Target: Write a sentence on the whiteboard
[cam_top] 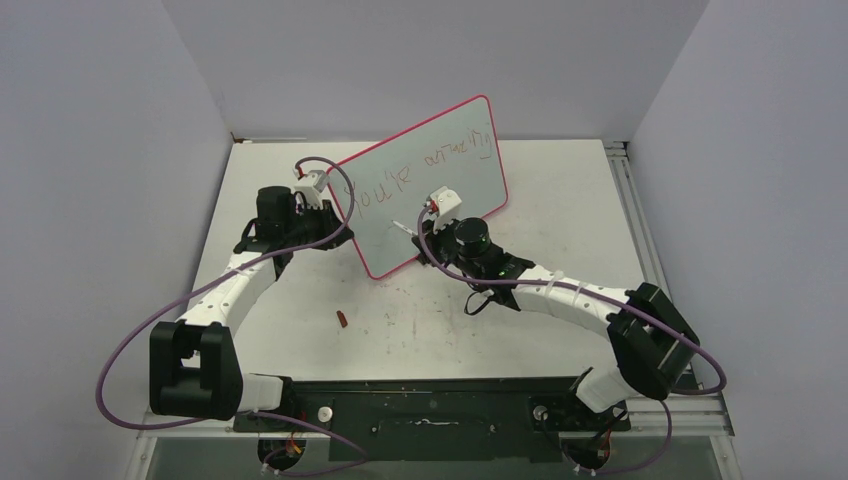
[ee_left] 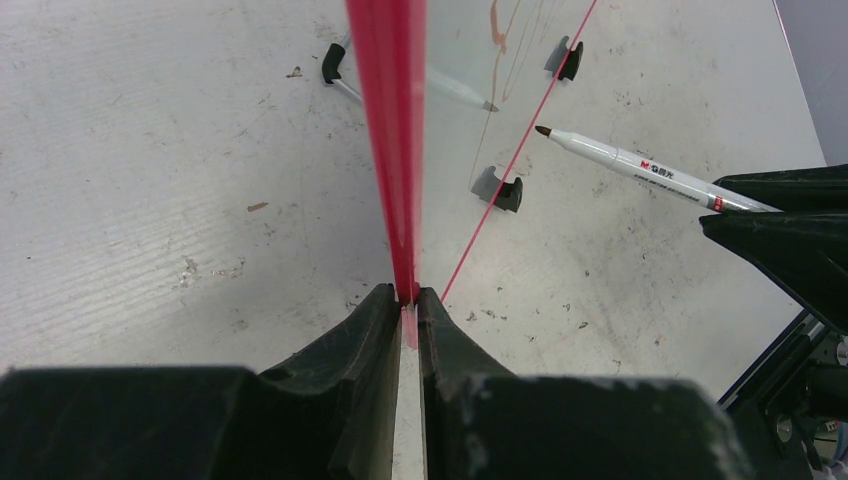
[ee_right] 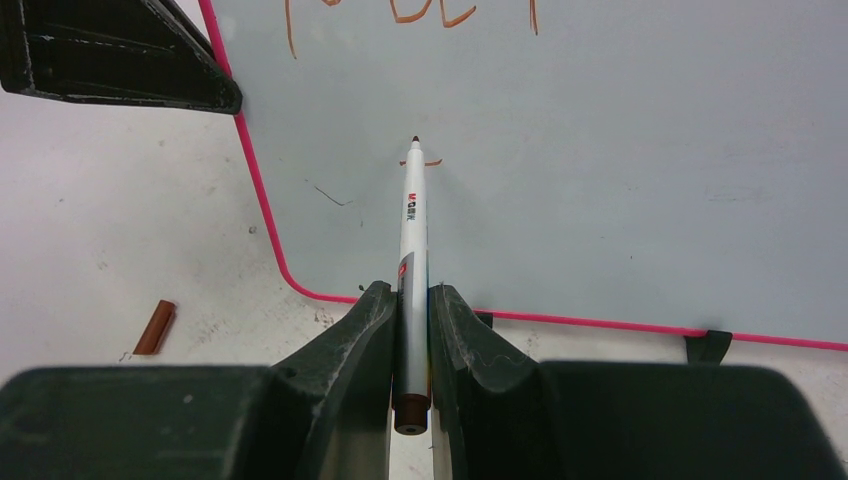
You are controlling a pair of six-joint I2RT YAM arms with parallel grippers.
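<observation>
I read the job as mostly done: the sentence (cam_top: 445,158) is on the whiteboard (cam_top: 430,215) as one line of thin reddish-brown scrawl, and only a closing stroke seems left. The board stands tilted on its black clip feet, mid-counter (cam_top: 560,200) toward the far edge, pale grey inside a pink-red rim. My left gripper (ee_left: 405,300) is pinched narrow on its side rim. My right gripper (ee_right: 410,300) clamps the marker (ee_right: 412,215), tip by a short mark near the board's lower corner; I cannot tell if it touches. The cap (ee_right: 155,327) lies on the counter nearby.
</observation>
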